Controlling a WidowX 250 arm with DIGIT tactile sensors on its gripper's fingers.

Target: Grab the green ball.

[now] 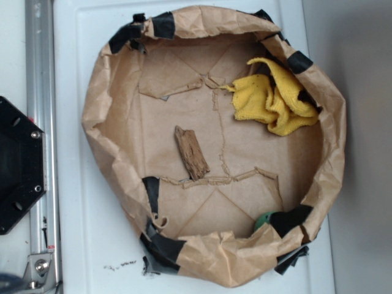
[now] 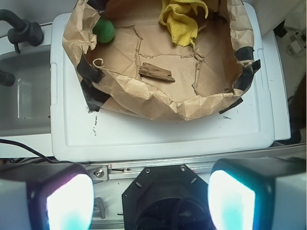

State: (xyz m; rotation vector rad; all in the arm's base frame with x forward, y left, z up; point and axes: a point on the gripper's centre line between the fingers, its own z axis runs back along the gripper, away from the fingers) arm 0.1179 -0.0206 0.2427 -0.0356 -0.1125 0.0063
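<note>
**Q:** Ball first: where does it sit?

**R:** Tucked in a corner of the paper bag (image 2: 144,98), against the crumpled wall beside a strip of black tape (image 2: 88,72). The green ball (image 2: 103,30) looks small, round, smooth and bright; the exterior view shows only a sliver of it under the rim, so its full shape is best judged from the wrist view.

**Q:** And the end effector?

**R:** The end effector (image 2: 149,201) is spread wide, pinching nothing, well apart from the bag and outside it.

**Q:** How should the reach go?

**R:** Probably over the rim, dropping straight down with one finger slipped between ball and wall. The wood chip (image 2: 156,73) and yellow cloth (image 2: 182,19) lie clear of that path.
</note>
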